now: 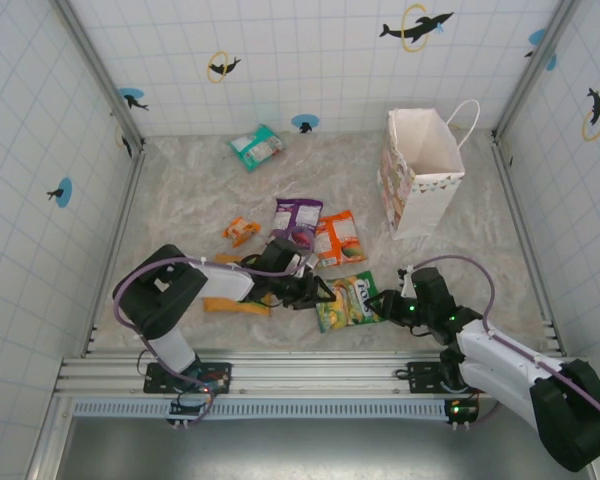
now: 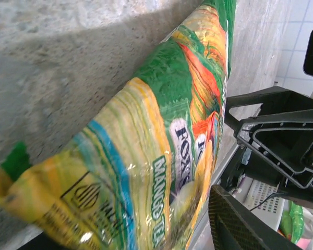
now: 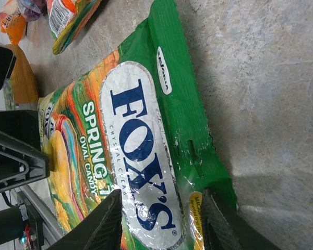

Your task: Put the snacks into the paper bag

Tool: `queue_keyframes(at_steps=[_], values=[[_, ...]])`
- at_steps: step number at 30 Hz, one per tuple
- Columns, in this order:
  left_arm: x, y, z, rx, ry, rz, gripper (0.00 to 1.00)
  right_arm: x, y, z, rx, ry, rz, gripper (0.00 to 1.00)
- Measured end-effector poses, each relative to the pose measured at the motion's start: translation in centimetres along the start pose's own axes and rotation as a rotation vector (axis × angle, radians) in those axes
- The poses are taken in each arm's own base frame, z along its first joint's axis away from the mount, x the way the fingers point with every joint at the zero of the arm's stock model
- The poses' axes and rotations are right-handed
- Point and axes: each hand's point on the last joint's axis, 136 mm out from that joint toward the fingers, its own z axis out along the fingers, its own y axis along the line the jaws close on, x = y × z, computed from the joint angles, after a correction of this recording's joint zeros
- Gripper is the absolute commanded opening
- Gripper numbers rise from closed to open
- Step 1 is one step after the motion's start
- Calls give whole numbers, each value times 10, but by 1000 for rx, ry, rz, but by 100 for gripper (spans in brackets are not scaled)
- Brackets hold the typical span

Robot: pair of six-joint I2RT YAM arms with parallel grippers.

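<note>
Two hands meet at the green Fox's candy packet (image 1: 347,300), which lies on the table (image 1: 180,190) near the front edge. The right hand (image 1: 382,304) has its fingers (image 3: 108,226) apart, astride the packet's end. The left hand (image 1: 320,291) is at the opposite edge; how wide it stands I cannot tell. The white paper bag (image 1: 421,172) stands upright, well apart, at the far right.

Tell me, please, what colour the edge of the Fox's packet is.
Green; the packet shows it best in the right wrist view.
</note>
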Motion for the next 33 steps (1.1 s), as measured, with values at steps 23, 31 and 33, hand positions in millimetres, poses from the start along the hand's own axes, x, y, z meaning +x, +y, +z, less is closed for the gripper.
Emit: queue_keyframes(at_steps=[23, 31, 33], values=[[-22, -35, -22, -68, -75, 331, 10, -68, 36, -48, -45, -434, -269, 58], [-26, -72, -58, -45, -172, 608, 8, -79, 43, -61, -36, -509, -420, 71], [-26, -80, -68, -41, -203, 687, 7, -80, 48, -62, -51, -512, -455, 75]])
